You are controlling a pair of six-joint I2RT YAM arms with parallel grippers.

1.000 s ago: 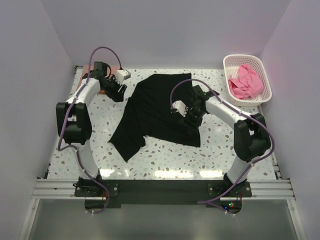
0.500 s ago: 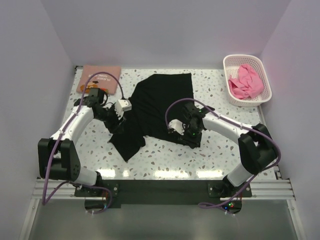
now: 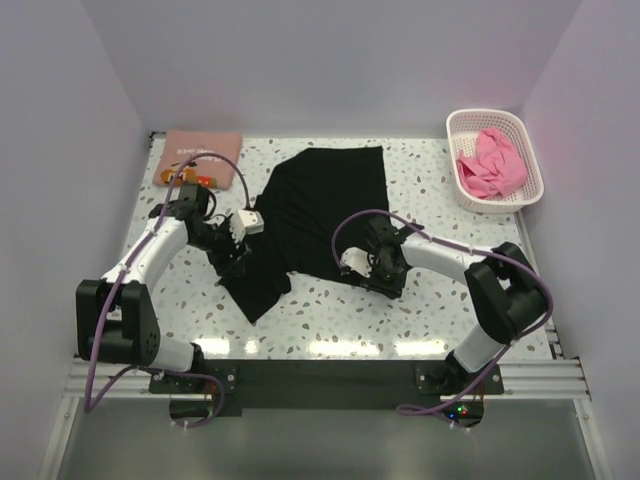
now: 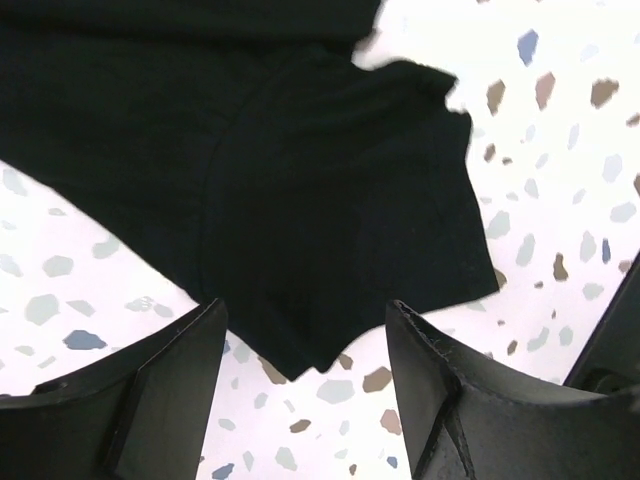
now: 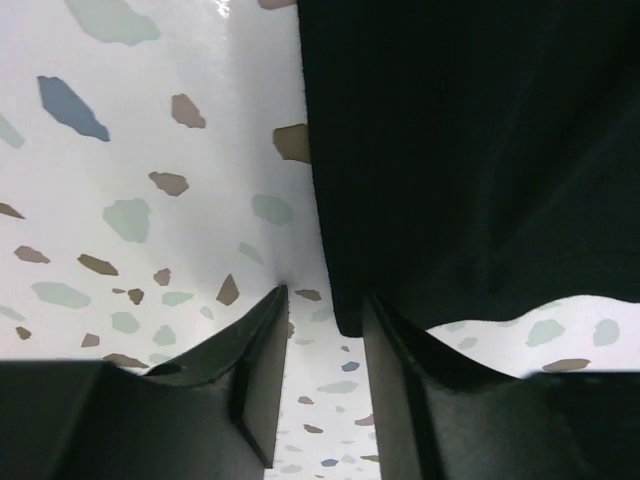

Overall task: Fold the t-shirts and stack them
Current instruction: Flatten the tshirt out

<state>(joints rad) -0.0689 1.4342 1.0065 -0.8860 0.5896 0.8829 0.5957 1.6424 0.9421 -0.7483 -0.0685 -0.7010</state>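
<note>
The black t-shirt lies spread out in the middle of the table. My left gripper hovers open over its near left corner; in the left wrist view that corner of the black t-shirt pokes between the spread fingers of the left gripper. My right gripper is low at the shirt's near right corner. In the right wrist view the right gripper is open by a narrow gap, and the black hem lies against its right finger. A salmon-pink t-shirt lies folded at the back left. A bright pink t-shirt is crumpled in the basket.
The white lattice basket stands at the back right corner. White walls close in the speckled table on three sides. Both arms' purple cables loop above the cloth.
My left arm swung from the back left corner toward the shirt's near left corner, uncovering the salmon-pink shirt. My right gripper slid toward me along the shirt to its near right corner.
</note>
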